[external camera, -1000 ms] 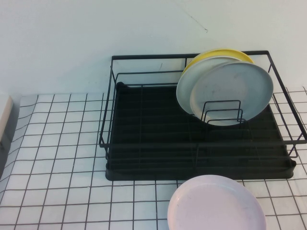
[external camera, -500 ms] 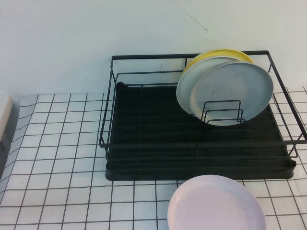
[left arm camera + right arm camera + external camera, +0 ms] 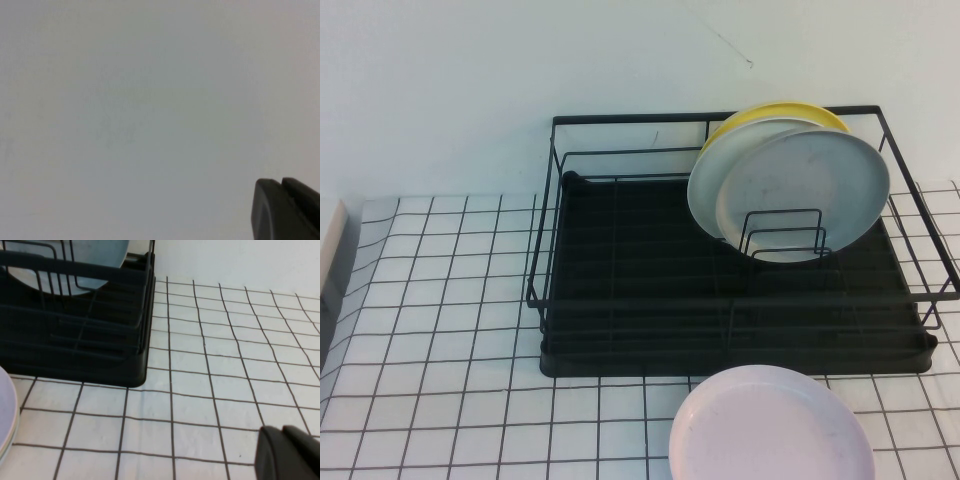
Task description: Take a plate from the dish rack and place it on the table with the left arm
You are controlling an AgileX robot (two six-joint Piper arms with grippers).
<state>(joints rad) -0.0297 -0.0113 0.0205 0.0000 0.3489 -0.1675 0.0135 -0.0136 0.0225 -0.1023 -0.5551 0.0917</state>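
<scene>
Left wrist view: left claw edge only; right claw likewise cropped.

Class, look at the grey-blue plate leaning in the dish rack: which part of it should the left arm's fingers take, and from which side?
Probably the plate's upper rim, from above. It stands tilted in the dish rack, wire loops crossing its lower edge and another grey plate close behind, so only the top edge looks free. The left gripper faces a blank wall; the right gripper hangs over the table.

L gripper: edge only, wrist cam | R gripper: same
</scene>
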